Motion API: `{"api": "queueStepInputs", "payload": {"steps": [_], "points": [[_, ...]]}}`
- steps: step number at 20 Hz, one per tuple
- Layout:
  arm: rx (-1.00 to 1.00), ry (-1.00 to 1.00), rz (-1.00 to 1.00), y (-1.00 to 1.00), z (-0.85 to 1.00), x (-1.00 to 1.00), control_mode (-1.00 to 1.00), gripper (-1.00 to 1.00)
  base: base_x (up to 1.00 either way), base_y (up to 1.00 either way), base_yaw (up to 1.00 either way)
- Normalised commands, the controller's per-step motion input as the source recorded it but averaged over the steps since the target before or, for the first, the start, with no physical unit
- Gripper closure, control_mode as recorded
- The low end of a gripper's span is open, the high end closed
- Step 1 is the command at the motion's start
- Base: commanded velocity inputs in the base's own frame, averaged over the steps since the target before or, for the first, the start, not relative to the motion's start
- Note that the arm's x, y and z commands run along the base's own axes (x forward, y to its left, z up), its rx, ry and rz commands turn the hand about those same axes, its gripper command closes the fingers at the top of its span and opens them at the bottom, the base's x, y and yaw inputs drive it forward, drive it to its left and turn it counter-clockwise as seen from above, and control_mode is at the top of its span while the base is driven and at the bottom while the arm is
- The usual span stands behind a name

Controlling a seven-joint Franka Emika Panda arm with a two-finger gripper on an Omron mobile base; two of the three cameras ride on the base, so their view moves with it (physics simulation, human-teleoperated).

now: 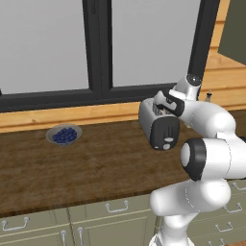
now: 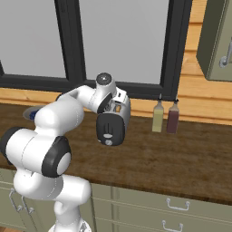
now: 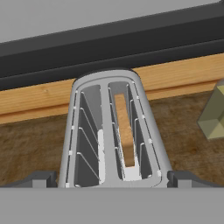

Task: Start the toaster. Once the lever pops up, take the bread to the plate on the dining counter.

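Observation:
The silver-grey toaster stands on the wood worktop under the window, its dark front panel with the round knob facing the robot. Looking down into its rim from the hand view, I see the tan bread standing sunk in the right-hand slot; the left slot holds nothing. My gripper hovers just above the toaster's near end. It is open, one dark fingertip on each side of the toaster body. The plate and the dining counter are out of view.
A grey bowl of blueberries sits to the left on the worktop. Two bottles stand against the wooden wall right of the toaster. A green wall cabinet hangs at the upper right. Green drawers run below.

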Motion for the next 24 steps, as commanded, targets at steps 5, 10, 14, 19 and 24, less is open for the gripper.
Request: {"api": "queueStepInputs", "payload": {"steps": [5, 10, 14, 19, 24], "points": [[0.0, 0.0, 0.0, 0.0, 0.0, 0.0, -1.0, -1.0, 0.0, 0.0, 0.0], [0.0, 0.0, 0.0, 0.0, 0.0, 0.0, -1.0, -1.0, 0.0, 0.0, 0.0], [0.0, 0.0, 0.0, 0.0, 0.0, 0.0, -1.0, -1.0, 0.0, 0.0, 0.0], [0.0, 0.0, 0.0, 0.0, 0.0, 0.0, -1.0, -1.0, 0.0, 0.0, 0.0], [0.0, 0.0, 0.0, 0.0, 0.0, 0.0, -1.0, -1.0, 0.0, 0.0, 0.0]]}}
